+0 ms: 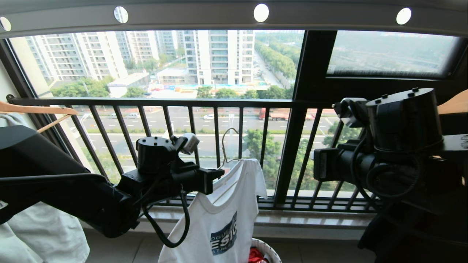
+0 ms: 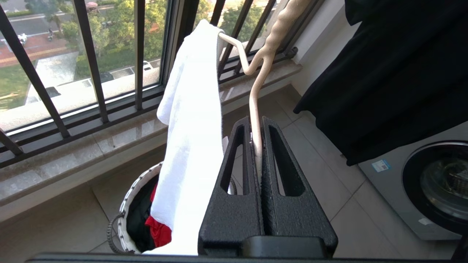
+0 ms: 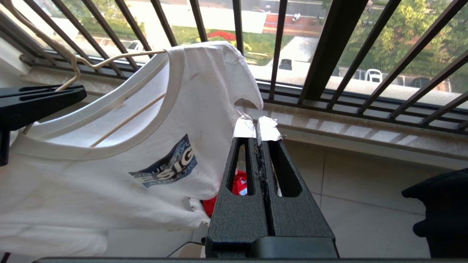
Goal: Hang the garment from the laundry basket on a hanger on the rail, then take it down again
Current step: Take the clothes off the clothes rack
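The white T-shirt [image 3: 153,146] shows a dark blue chest print with the letters "ESIG" readable, and it hangs on the cream wire hanger [image 2: 256,109] above the laundry basket [image 2: 126,215], below the rail [image 1: 234,16]. The left gripper [image 2: 257,146], its arm reaching in from the left, is clamped on the hanger's wire just below the twisted neck. The right wrist view shows the right gripper [image 3: 257,128], pressed together on nothing beside the shirt's sleeve; the left wrist view alone shows a washing machine [image 2: 420,182].

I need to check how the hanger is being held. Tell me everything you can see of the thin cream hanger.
The hanger is a thin cream-white wire-like triangle with a long twisted neck and a hook, not on the rail. The left gripper is shut on its wire below the neck, holding it up before the window bars. The white T-shirt hangs on it, one arm through the collar into a shoulder; its lower bar shows inside the neckline.
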Available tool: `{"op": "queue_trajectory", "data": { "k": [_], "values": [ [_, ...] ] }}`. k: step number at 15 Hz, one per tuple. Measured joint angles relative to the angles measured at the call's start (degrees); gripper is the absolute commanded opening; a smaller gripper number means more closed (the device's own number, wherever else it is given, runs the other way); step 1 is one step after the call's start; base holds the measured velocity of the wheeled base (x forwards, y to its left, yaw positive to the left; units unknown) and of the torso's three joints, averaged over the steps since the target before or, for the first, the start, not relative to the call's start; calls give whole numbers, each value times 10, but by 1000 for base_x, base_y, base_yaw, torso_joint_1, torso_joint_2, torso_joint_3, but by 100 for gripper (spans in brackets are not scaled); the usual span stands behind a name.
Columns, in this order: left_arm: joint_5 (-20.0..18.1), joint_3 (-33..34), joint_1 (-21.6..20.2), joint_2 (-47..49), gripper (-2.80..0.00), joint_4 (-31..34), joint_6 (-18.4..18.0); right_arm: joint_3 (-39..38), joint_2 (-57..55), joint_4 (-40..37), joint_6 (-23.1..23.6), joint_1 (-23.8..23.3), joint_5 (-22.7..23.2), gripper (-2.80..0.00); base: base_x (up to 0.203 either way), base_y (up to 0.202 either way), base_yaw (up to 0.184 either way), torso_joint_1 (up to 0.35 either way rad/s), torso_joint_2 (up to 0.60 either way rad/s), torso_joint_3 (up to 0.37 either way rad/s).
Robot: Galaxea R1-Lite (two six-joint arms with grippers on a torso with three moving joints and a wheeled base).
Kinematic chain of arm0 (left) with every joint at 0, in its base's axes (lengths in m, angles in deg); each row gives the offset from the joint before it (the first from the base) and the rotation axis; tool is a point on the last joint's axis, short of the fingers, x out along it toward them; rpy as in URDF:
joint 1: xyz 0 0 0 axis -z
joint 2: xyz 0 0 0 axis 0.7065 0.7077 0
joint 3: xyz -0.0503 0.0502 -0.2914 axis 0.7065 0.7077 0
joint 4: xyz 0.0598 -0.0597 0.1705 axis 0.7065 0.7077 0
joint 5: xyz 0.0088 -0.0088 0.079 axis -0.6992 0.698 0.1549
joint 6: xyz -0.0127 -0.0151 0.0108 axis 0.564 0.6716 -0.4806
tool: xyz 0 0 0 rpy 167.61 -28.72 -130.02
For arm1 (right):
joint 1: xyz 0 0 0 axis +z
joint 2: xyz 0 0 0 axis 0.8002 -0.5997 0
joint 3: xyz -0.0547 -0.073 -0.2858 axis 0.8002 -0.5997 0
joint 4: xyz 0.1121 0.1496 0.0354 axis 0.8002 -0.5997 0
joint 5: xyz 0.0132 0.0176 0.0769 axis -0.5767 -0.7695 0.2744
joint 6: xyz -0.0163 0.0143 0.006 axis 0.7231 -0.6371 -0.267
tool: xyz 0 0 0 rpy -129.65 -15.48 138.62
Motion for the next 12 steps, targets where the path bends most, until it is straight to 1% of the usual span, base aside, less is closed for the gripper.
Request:
{"op": "queue_trajectory", "data": {
  "k": [1, 2, 3, 4, 5, 7, 8, 9, 12],
  "values": [
    [2, 0, 2, -1, -280, 0, 4, -2, -24, 21, -13, -1, 1, -280, 0, 0, 0, 0, 0, 0],
    [11, -3, 5, 0, -280, 0, 6, -4, -52, 47, -9, -4, 2, -280, 0, 0, 0, 0, 0, 0],
    [30, -10, 6, 2, -280, -1, 7, -5, -79, 73, 10, -12, 5, -280, 0, 0, 0, 0, 0, 0],
    [50, -18, 9, 6, -280, -1, 10, -5, -105, 109, 39, -28, 13, -280, 0, 0, 0, 0, 0, 0],
    [63, -25, 9, 10, -280, -1, 13, -3, -129, 139, 58, -38, 25, -280, 0, 0, 0, 0, 0, 0],
    [68, -30, 15, 14, -280, -5, 32, 0, -177, 168, 65, -45, 46, -280, 0, 0, 0, 0, 0, 0],
    [68, -30, 22, 15, -280, -13, 42, 0, -198, 179, 58, -47, 53, 0, 0, 0, 0, 0, 0, 0],
    [69, -27, 31, 15, -280, -21, 50, -1, -216, 202, 51, -47, 60, 0, 0, 0, 0, 0, 0, 0],
    [74, -23, 44, 15, -280, -26, 57, -14, -258, 290, 47, -35, 66, 0, 0, 0, 0, 0, 0, 0]
  ]
}}
